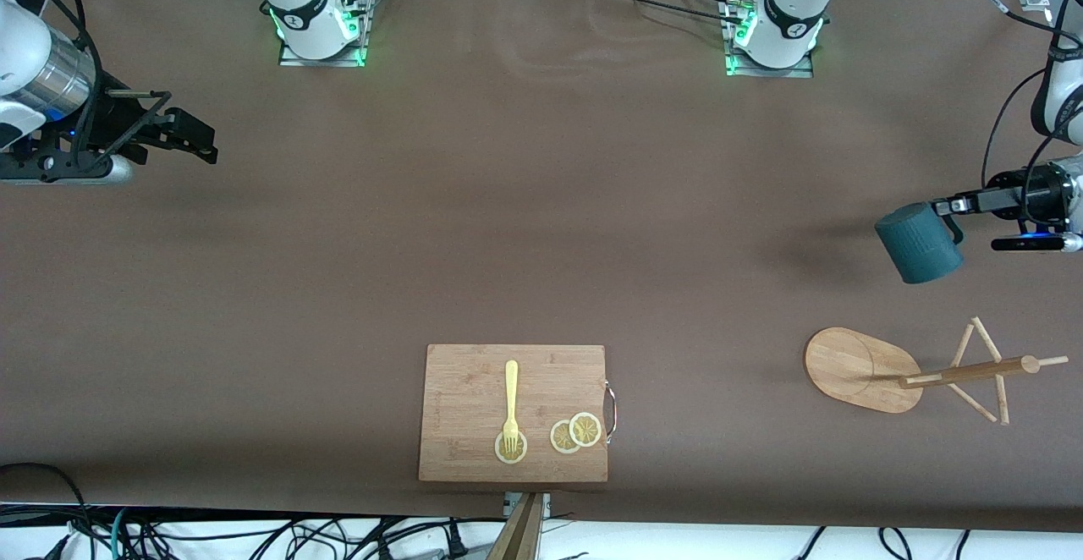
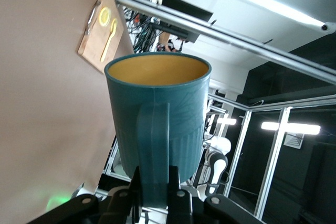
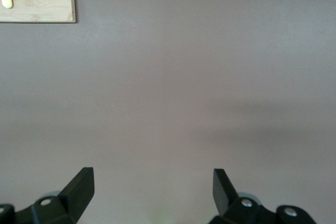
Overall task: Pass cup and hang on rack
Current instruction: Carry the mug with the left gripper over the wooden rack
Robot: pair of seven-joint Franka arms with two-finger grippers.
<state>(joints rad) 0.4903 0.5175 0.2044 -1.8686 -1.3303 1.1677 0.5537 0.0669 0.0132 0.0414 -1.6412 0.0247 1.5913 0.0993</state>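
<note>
**Cup held in the air by its handle, rack standing upright**

Your cup (image 1: 920,242) is dark teal, ribbed outside and yellow inside, with a matching handle. At the bottom centre of the front view, the cutting board (image 1: 474,391) carries a yellow fork (image 1: 511,406) and three lemon slices (image 1: 575,432). At lower right, the rack (image 1: 914,371) stands upright, pegs splayed. Above it in the frame, at the right edge, your left gripper (image 1: 954,205) is clamped on the cup's handle, the cup tilted over bare table. At upper left, your right gripper (image 1: 196,142) waits, fingers spread wide and holding nothing.
</note>
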